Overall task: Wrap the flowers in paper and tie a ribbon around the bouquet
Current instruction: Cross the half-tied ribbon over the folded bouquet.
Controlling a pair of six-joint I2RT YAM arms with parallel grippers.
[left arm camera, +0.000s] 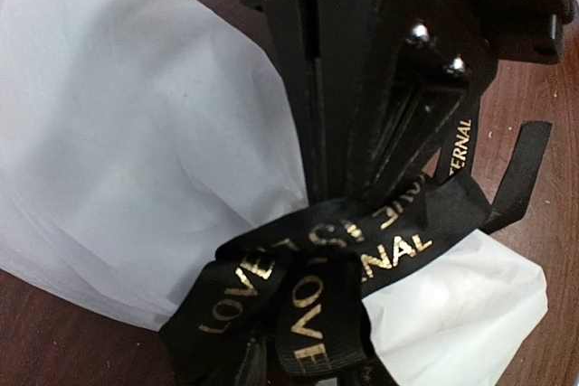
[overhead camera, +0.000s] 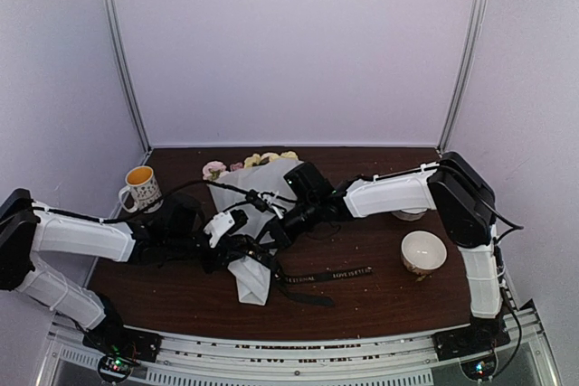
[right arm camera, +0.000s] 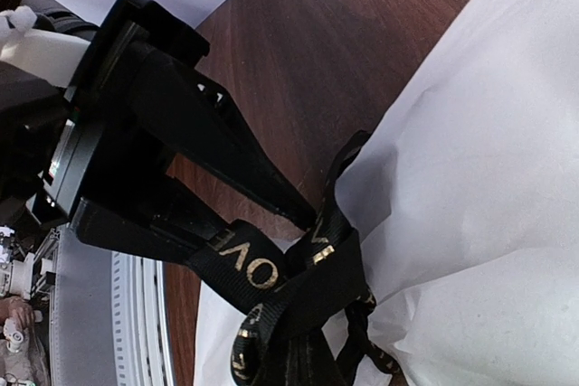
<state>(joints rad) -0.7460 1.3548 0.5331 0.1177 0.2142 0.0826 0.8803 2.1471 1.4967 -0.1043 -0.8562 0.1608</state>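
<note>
**Black ribbon (left arm camera: 308,268) bunched at narrow end of bouquet (overhead camera: 271,178), two grippers at the knot**

The bouquet lies flat on a dark wooden table (overhead camera: 380,300). Its flowers (overhead camera: 262,159), yellow and pale pink, are at the far end, and the pale paper (left arm camera: 136,133) tapers toward the near edge. The ribbon, printed in gold with the words LOVE and ETERNAL, sits in loops around the narrow part of the cone, touching the paper. Two loose tails trail off the bouquet to the right across the wood.

The right gripper (left arm camera: 362,196) points down onto the bouquet from its right side. Its fingers are pressed together and their tips are buried among the ribbon loops; whether a strand is pinched between them cannot be told. The left gripper (right arm camera: 267,237) meets the same spot from the bouquet's left side with its two fingers standing apart. In the right wrist view a strand of ribbon lies across the lower finger, and the upper tip is just beside the ribbon where it meets the paper.

A white patterned mug (overhead camera: 142,187) with an orange inside stands left of the bouquet's flower end, near it but apart. A pale bowl (overhead camera: 423,250) sits well apart to the bouquet's right, beyond the ends of the ribbon tails.
</note>
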